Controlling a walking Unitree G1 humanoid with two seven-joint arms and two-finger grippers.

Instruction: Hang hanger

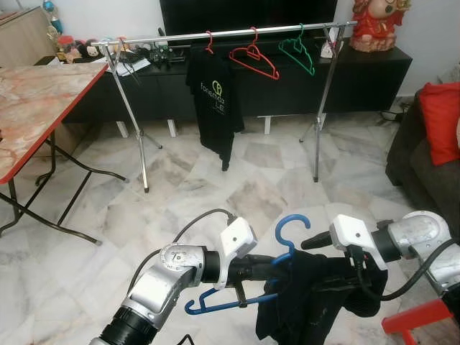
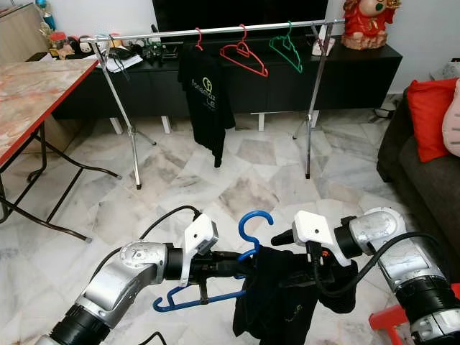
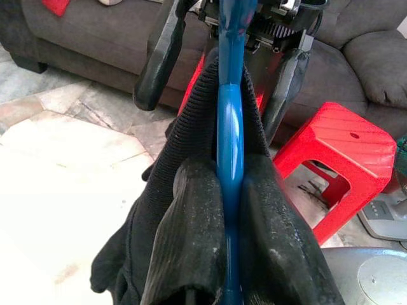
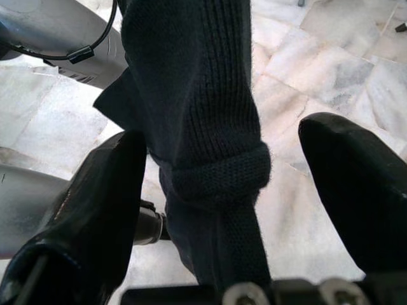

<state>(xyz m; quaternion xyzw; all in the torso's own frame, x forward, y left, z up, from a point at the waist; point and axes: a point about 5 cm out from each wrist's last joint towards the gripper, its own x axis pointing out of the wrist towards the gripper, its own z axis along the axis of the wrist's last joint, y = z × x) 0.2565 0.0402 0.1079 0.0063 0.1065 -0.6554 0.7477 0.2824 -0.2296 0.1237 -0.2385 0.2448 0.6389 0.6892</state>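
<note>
One blue hanger (image 1: 287, 237) w/ garment (image 1: 316, 295) in left claw (image 3: 230, 210)

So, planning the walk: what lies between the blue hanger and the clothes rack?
Bare marble floor lies between the blue hanger and the clothes rack, seen in both eye views.

Silver arms, white wrist housings, black cables, black-fingered left pincer (image 1: 277, 267).
</note>
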